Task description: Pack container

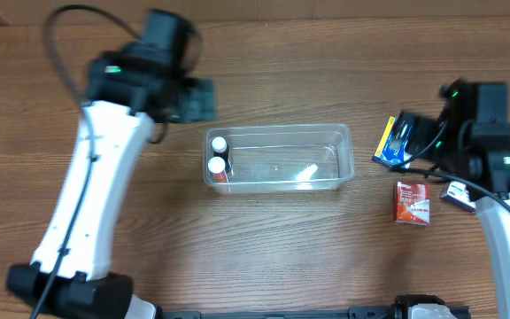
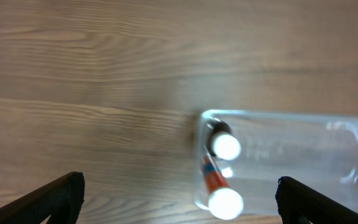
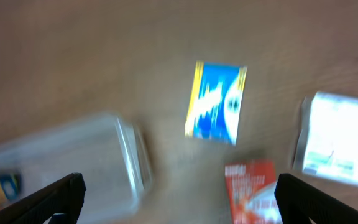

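The clear plastic container (image 1: 277, 129) lies in the middle of the wooden table. Two white-capped bottles (image 1: 219, 142) (image 1: 217, 165) are inside at its left end. My left gripper (image 1: 197, 99) hovers open and empty behind the container's left end. In the left wrist view the container (image 2: 278, 115) and both bottles (image 2: 225, 146) (image 2: 224, 202) show between the spread fingers (image 2: 179, 199). My right gripper (image 1: 414, 137) is open and empty over a blue box (image 1: 386, 142). The right wrist view is blurred, with the container's end (image 3: 132, 155) at left and the fingers (image 3: 179, 199) wide apart.
A red box (image 1: 412, 202) and a white box (image 1: 457, 195) lie right of the container, near the right arm. The right wrist view shows the blue box (image 3: 216, 102), red box (image 3: 253, 190) and white box (image 3: 337, 140) lying flat.
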Available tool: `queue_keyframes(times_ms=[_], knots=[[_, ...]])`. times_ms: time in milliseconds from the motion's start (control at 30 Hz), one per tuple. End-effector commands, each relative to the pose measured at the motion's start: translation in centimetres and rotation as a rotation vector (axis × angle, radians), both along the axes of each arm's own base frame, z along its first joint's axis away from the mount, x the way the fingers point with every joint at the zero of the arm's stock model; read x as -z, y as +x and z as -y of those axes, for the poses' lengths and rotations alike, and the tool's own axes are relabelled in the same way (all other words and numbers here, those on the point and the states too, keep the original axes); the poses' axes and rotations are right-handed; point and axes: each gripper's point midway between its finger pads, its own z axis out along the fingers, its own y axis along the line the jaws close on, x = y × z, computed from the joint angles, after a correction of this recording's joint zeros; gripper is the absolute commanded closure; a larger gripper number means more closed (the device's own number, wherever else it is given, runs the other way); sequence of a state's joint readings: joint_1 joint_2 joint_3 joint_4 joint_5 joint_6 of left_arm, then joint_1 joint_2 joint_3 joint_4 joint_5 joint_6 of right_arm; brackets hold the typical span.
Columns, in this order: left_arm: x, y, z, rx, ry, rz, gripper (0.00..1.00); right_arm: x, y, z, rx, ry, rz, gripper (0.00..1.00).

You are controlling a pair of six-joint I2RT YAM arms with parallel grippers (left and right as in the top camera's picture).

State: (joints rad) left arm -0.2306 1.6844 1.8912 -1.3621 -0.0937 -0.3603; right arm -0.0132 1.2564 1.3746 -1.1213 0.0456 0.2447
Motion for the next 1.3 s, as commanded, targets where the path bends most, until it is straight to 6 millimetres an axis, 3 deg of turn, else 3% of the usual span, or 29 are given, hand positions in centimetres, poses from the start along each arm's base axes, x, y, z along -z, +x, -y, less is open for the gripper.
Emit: queue_keyframes(times_ms=[0,67,167,467,533,933,1267], knots=[[-3.8,-0.6,-4.0,-0.106,-0.105,0.097,0.00,-3.4,2.2,2.7,0.122,-0.034,0.089,0.00],[-3.9,-0.6,-5.2,-0.136,-0.135,0.098,0.00,-2.1,3.3,3.8,0.151,-0.034,0.045,0.00],[-3.6,-0.6,-6.1,-0.155,-0.131,0.091,0.00,1.4,4.7,4.7,0.166,-0.029,-0.059,0.00],[-2.8,-0.4,-6.3,-0.161,-0.127,0.078,0.00,13.3,7.4,4.9,0.157,-0.013,-0.367,0.00],[-2.8,-0.4,-6.3,-0.157,-0.125,0.081,0.00,14.9,7.5,4.7,0.150,0.002,-0.404,0.00],[-2.9,-0.2,-6.3,-0.154,-0.125,0.088,0.00,21.0,7.6,4.5,0.140,0.013,-0.537,0.00],[-2.5,0.0,-6.3,-0.155,-0.124,0.075,0.00,23.6,7.2,4.3,0.136,0.025,-0.591,0.00]])
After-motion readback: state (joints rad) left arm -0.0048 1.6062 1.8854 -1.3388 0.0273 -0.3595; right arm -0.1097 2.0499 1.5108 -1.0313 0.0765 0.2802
